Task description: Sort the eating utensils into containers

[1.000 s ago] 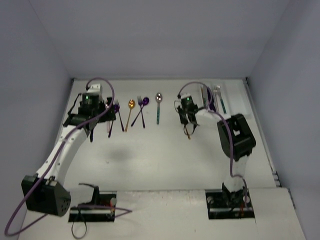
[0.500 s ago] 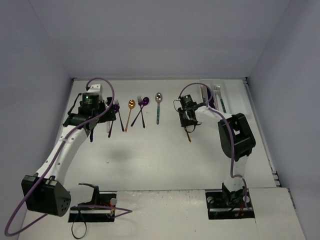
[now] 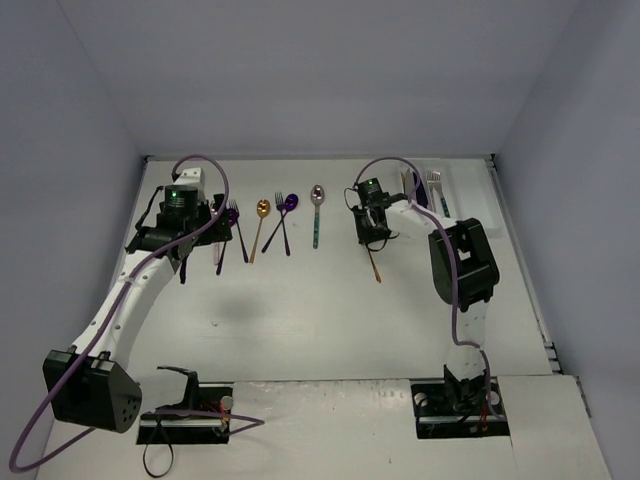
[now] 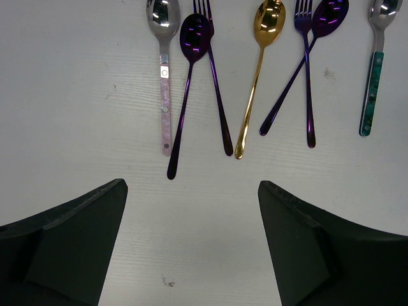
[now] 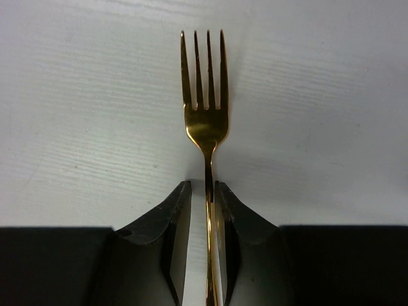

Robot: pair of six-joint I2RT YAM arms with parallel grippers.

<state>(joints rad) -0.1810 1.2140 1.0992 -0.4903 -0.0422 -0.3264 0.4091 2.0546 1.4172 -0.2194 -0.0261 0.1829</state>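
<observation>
Jaws of the right gripper [image 5: 203,191] are pinched close on the neck of a gold fork [image 5: 205,121], just behind its head; four tines point straight out ahead of the fingers and the slim handle runs back between them. Whether the fork touches the table [image 3: 320,310] cannot be told. Bare white tabletop lies ahead of the tines and to both sides in the wrist view. From above, the white tray [image 3: 453,185] lies near, off to this gripper's right and a little farther out, against the far right corner, with a teal-handled fork [image 3: 440,200] lying lengthwise in one compartment. The side wall runs just past the tray. The left gripper [image 4: 191,186] is spread wide and holds nothing. Ahead of it lies a row of utensils, handles toward it: a pink-handled silver spoon [image 4: 164,95], a purple spoon [image 4: 188,76] touching a purple fork [image 4: 217,95], a gold spoon [image 4: 255,89], a second purple fork [image 4: 307,89] crossed by a second purple spoon [image 4: 290,95], and a teal-handled spoon [image 4: 371,89] at the far right. Clear table separates the fingertips from the handle ends.
</observation>
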